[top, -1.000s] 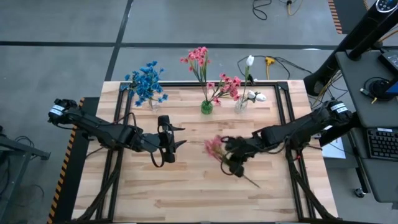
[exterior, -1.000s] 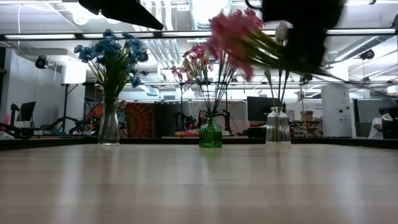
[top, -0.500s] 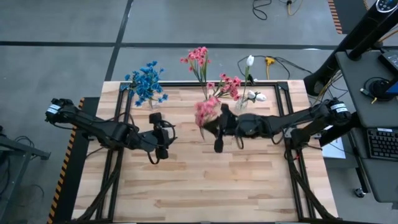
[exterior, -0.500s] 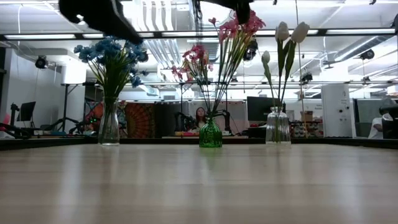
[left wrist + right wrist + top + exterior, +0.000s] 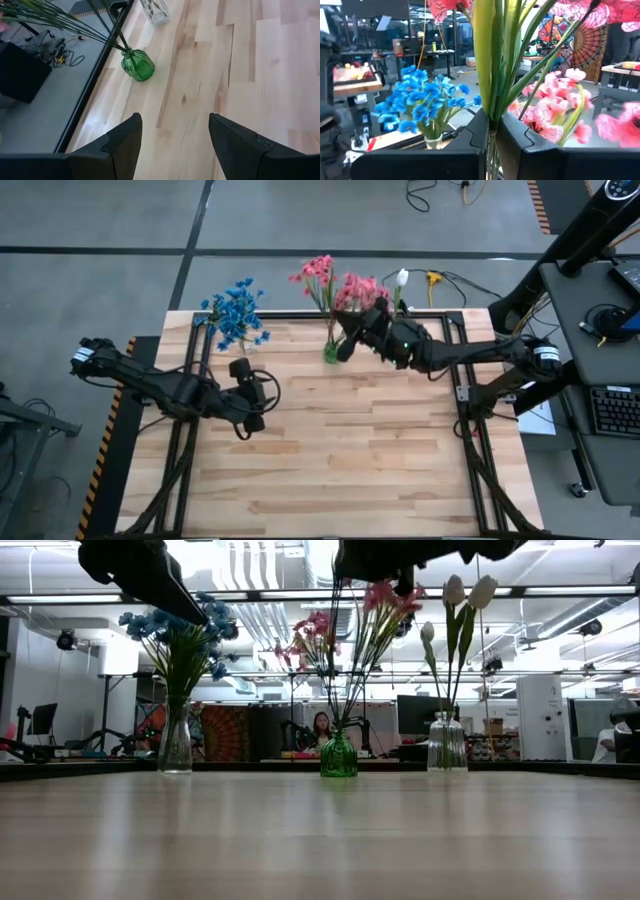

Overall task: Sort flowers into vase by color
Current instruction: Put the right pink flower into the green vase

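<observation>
A pink flower [image 5: 356, 288] is held at the table's far middle by my right gripper [image 5: 352, 332], just right of the green vase [image 5: 332, 352], which holds other pink flowers [image 5: 318, 270]. In the low view the held blooms [image 5: 388, 595] stand above the green vase [image 5: 338, 755]. Whether the stem's lower end is in the vase, I cannot tell. Blue flowers [image 5: 236, 315] stand in a clear vase [image 5: 175, 745] at the far left. White buds [image 5: 465, 590] stand in another clear vase [image 5: 447, 745]. My left gripper [image 5: 258, 392] hovers open at the middle left, holding nothing. My right gripper pinches the pink flower's bundle of green stems [image 5: 491, 107] between its two fingers, below the blooms. The fingers lie across the stems and come about level from the table's right. The flower is lifted clear and stands nearly upright, its blooms [image 5: 607, 12] above the fingers.
The three vases stand in a row along the far edge. The bare wooden tabletop [image 5: 340, 460] stretches from them to the near edge. Black frame rails [image 5: 462, 360] run along the table's sides. A person [image 5: 322, 728] sits in the room far behind.
My right gripper has swung from the table's middle toward the far edge and up to the green vase, tipping from pointing down to about level. The pink flower has gone from lying slanted to standing upright. My left gripper has drawn back a little toward the left edge.
</observation>
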Motion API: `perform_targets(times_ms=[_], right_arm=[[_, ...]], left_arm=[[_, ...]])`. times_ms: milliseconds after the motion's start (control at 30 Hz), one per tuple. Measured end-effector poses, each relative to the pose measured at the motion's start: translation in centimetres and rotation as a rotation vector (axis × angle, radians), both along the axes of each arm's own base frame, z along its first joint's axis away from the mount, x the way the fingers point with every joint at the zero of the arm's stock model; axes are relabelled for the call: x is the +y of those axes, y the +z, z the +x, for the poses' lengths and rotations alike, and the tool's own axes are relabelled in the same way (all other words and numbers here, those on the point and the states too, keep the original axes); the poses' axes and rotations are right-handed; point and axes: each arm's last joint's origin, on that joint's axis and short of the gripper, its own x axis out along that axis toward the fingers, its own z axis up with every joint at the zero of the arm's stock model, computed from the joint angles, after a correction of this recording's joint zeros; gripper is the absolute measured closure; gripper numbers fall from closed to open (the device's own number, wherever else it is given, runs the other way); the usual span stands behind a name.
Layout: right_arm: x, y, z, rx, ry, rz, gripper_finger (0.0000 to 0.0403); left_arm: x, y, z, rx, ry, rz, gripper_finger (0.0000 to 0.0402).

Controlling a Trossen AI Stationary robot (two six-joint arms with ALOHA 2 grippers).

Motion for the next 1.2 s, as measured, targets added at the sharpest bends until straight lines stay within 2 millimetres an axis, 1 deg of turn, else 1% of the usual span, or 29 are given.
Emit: perform_targets(times_ms=[133, 367, 467, 667, 800, 933, 1067, 1200], right_arm=[[-1.1, -0.1, -0.1, 0.002, -0.011, -0.001, 0.0385], [-1.3, -0.6, 0.2, 0.027, 0.018, -0.010, 0.0385], [-1.5, -1.4, 0.8, 0.060, 0.016, -0.021, 0.0385], [-1.7, -2.2, 2.1, 0.103, 0.016, -0.032, 0.0385], [-1.8, -1.9, 2.8, 0.137, 0.018, -0.035, 0.0385], [-1.9, -1.3, 3.2, 0.209, 0.020, -0.018, 0.0385], [-1.8, -0.6, 3.3, 0.242, 0.020, -0.007, 0.0385], [-1.8, -0.6, 3.3, 0.256, 0.020, 0.003, 0.0385]], left_arm=[[-0.1, -0.2, 0.2, 0.010, 0.000, 0.004, 0.0189], [-0.1, -0.4, 0.3, 0.020, -0.001, 0.008, 0.0189], [-0.1, -0.4, 0.4, 0.017, -0.001, 0.008, 0.0189], [-0.1, -0.4, 0.4, 0.016, 0.000, 0.009, 0.0189], [-0.1, -0.4, 0.4, 0.014, 0.000, 0.009, 0.0189], [-0.1, -0.4, 0.4, 0.014, 0.000, 0.010, 0.0189], [-0.1, -0.4, 0.4, 0.017, -0.003, 0.013, 0.0189], [-0.1, -0.4, 0.4, 0.016, -0.003, 0.012, 0.0189]])
